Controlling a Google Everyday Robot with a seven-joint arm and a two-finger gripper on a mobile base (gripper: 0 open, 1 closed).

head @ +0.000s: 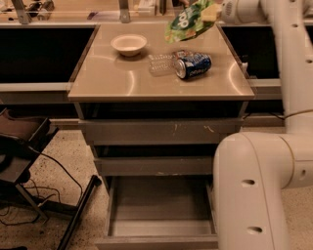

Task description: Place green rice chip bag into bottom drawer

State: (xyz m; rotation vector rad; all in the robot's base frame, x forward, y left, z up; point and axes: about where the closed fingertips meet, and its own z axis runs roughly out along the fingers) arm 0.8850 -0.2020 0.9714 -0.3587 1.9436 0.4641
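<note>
The hand [211, 12] is up high at the back of the worktop [112, 78], near the top right of the view. It is pinched tight on one edge of the green rice chip bag [188, 22]. The bag hangs down and to the left from the hand, in the air, and touches nothing below it. I think it is held this high so it does not bump the blue can [193, 65] lying on its side under it, or the clear plastic thing [160, 63] next to the can. A small white bowl [128, 44] sits farther left, out of the way.

The bottom drawer [161, 205] is pulled out, down near the floor. It sticks out past the two drawers above it, so the bag can go in from the top. The bag is far from it, so the job looks about half done. Next, I think, the arm must bring the bag forward past the worktop's front edge, go down low, and only then let go.
</note>
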